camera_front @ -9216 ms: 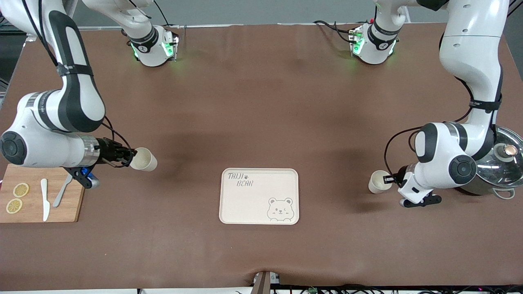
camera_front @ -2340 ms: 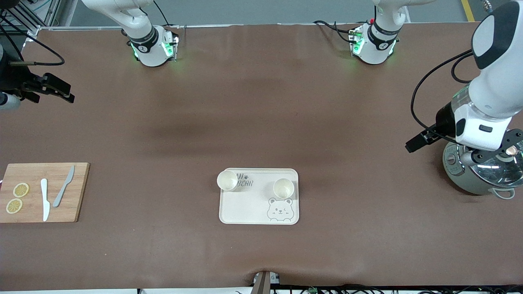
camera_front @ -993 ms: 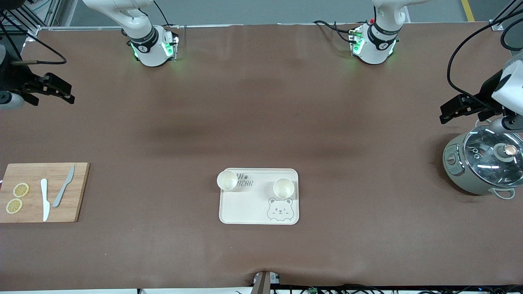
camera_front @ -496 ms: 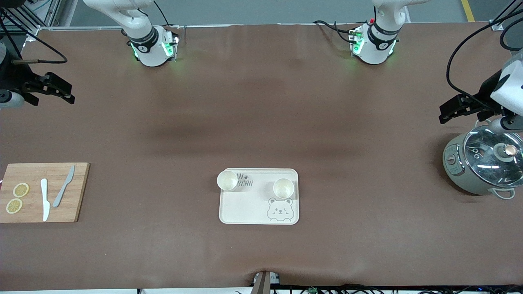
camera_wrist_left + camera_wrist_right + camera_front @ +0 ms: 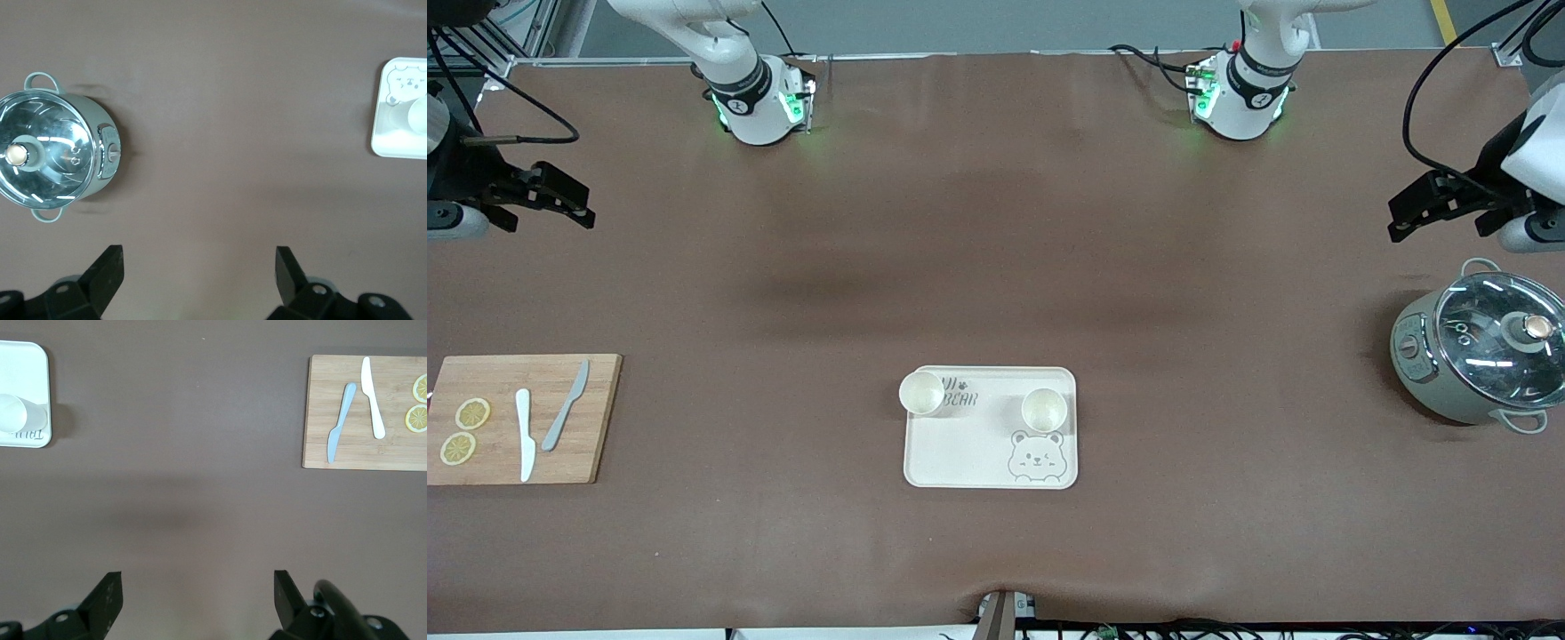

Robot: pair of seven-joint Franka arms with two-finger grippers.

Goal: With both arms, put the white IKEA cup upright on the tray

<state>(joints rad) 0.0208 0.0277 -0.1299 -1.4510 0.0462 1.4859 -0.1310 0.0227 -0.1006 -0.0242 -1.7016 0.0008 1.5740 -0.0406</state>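
Nearest the front camera, the flat cream-white rectangular tray with the grey bear face (image 5: 991, 444) is lying on the brown table covering (image 5: 996, 267), midway between the two ends. Two small white round cups are standing upright on it, mouths up: one white cup (image 5: 922, 393) is sitting at the tray corner toward my right arm's end, overlapping the grey lettering, and the other white cup (image 5: 1044, 410) is sitting just above the bear drawing, toward my left arm's end. The cups are standing apart from each other.

At about the same depth, the rectangular wooden cutting board (image 5: 596, 418) is lying at my right arm's end of the table, carrying a white plastic knife (image 5: 524, 434), a grey plastic knife (image 5: 566, 416) and two yellow lemon slices (image 5: 465, 430). Slightly farther from the camera, at my left arm's end, the grey-green round pot with a glass lid (image 5: 1480, 358) is resting on the table.

Farther up, I am holding my right gripper (image 5: 547, 197) in the air over the bare covering, its fingers spread apart and gripping nothing. My left gripper (image 5: 1430, 206) is hanging over the covering near the pot, its fingers likewise spread wide and empty. Nothing is standing between either gripper and the tray. My right arm is waiting, while my left arm is still lifting away from the pot.
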